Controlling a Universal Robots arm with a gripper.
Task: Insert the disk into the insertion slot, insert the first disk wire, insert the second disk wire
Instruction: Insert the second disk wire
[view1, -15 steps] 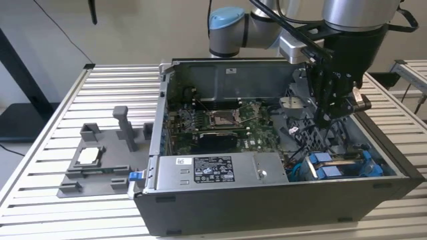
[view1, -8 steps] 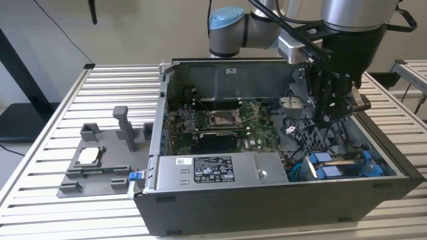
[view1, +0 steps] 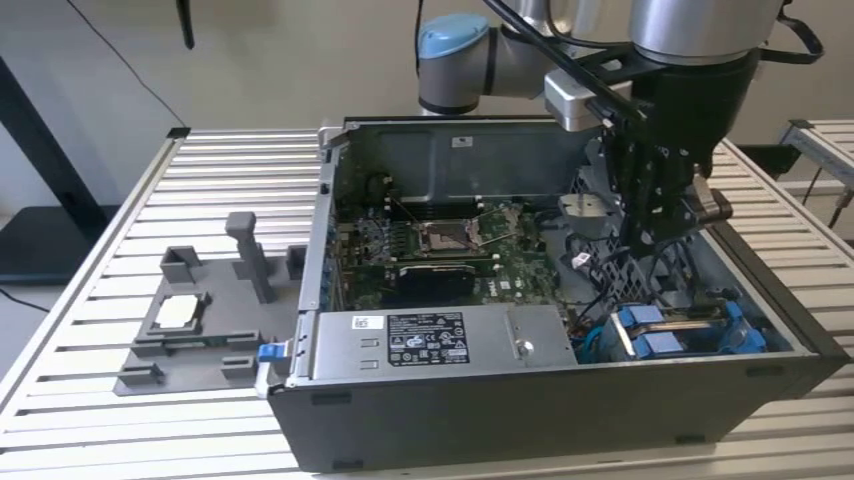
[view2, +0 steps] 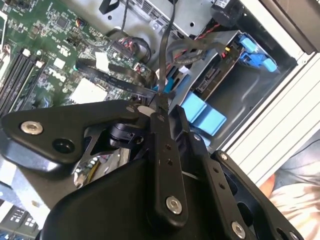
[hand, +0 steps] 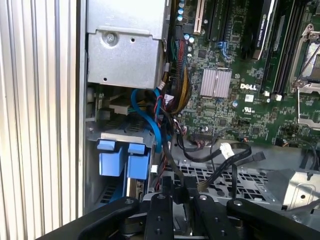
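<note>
Black, flat disk wire (view2: 165, 55) is pinched in your gripper (view2: 156, 111). In both wrist views the jaws stand narrow, closed onto it. From the tips the wire runs off into the tangle of cables beside the motherboard (hand: 240, 85), and you lose its far end there. Its plug end is hidden behind the fingers (hand: 161, 200), so you cannot tell whether it is seated anywhere, nor whether this is the first wire or the second.

Your disk (view1: 694, 327) already lies in its bay in the corner of the open computer case (view1: 534, 420), at the exterior view's right and close to the front wall. Most of it is covered; you mainly see the blue carrier frame (hand: 122, 160) and a strip of grey between its tabs. The silver power supply box (view1: 427, 340) sits just beside the bay, on the exterior view's left.

In the exterior view the arm reaches down into the case near the bay, and its own links hide the fingertips. A grey fixture (view1: 200, 330) rests on the slatted table (view1: 80, 300), just left of the case. Past the table edge, the second wrist view shows a blurred pale shape (view2: 292, 192) you cannot identify.
</note>
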